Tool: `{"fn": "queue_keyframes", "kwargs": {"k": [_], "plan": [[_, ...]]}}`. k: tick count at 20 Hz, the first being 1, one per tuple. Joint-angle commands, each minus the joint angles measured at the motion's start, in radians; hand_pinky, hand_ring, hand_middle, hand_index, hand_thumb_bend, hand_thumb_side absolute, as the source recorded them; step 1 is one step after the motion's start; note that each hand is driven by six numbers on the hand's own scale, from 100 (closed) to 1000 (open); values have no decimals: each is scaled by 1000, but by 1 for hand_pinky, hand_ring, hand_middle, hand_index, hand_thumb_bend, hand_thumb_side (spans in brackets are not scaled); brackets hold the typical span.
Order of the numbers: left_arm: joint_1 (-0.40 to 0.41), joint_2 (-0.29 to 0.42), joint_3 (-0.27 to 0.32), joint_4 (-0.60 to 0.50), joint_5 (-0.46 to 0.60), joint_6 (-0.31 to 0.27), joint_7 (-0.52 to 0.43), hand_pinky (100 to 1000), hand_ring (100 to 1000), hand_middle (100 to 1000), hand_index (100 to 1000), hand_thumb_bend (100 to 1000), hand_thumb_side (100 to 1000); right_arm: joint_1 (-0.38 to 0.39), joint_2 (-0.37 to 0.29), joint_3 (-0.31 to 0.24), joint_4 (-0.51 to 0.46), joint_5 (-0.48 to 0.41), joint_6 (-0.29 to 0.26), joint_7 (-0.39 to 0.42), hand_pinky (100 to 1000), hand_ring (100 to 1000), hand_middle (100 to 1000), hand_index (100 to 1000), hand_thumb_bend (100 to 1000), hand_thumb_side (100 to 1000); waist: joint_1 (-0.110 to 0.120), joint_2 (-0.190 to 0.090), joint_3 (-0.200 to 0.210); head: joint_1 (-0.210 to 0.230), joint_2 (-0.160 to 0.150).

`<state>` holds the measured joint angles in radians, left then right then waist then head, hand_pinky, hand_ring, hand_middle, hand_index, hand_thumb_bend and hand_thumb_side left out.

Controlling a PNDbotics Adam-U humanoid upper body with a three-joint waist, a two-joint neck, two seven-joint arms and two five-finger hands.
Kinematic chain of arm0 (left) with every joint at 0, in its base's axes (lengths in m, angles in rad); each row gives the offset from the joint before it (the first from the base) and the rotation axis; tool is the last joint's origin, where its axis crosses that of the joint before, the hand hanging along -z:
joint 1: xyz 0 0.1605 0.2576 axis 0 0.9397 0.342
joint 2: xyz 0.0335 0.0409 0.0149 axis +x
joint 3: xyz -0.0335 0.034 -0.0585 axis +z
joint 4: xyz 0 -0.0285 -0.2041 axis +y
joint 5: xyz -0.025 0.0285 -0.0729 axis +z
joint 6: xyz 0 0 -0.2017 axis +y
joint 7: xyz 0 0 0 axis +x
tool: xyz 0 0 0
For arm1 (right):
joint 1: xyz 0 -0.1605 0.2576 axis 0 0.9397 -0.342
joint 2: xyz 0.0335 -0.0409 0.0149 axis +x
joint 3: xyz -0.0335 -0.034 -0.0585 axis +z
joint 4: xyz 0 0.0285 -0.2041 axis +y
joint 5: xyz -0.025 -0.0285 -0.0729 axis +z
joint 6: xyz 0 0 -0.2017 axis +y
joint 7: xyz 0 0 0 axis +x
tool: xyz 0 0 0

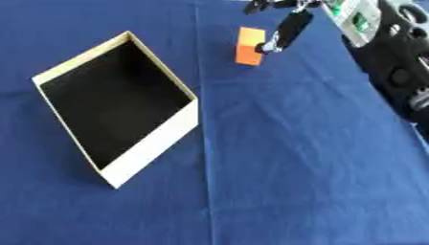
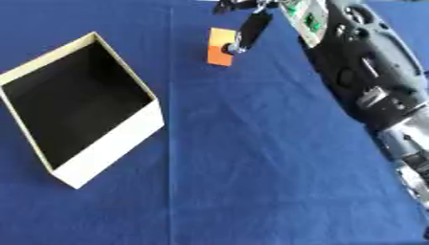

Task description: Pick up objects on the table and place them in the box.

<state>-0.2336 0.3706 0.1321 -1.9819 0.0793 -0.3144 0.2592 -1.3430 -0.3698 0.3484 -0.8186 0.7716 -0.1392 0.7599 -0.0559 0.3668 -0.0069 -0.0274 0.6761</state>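
An empty box (image 1: 117, 107) is set open on the left of the blue desk (image 1: 293, 167), ready to be filled. Further right, an orange block (image 1: 250, 46) is touched by the right hand (image 1: 289, 26); the fingers (image 1: 281, 36) are open.
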Motion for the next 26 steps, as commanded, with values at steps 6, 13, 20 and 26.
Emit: {"fn": "queue_keyframes", "kwargs": {"k": [6, 13, 20, 26], "plan": [[-10, 14, 1, -18, 5, -1, -2, 465, 485, 529, 687, 100, 655, -30, -23, -18, -13, -20, 52, 16, 997, 1000, 962, 1000, 277, 427, 1, -15, 7, -62, -125], [-13, 11, 1, -18, 5, -1, -6, 466, 484, 528, 686, 100, 656, -25, -15, -22, -2, 4, 66, 11, 994, 1000, 960, 1000, 286, 429, -2, -4, 14, -77, -130], [-16, 9, 0, -18, 6, 0, -10, 466, 482, 526, 684, 100, 661, -19, -9, -28, 13, 9, 65, 15, 987, 1000, 951, 1000, 282, 448, -5, 10, 20, -71, -121], [-19, 6, 0, -18, 7, 0, -13, 467, 481, 526, 685, 100, 668, -13, -5, -32, 23, 28, 76, 7, 982, 1000, 945, 1000, 286, 455, -5, 21, 27, -72, -120]]}}
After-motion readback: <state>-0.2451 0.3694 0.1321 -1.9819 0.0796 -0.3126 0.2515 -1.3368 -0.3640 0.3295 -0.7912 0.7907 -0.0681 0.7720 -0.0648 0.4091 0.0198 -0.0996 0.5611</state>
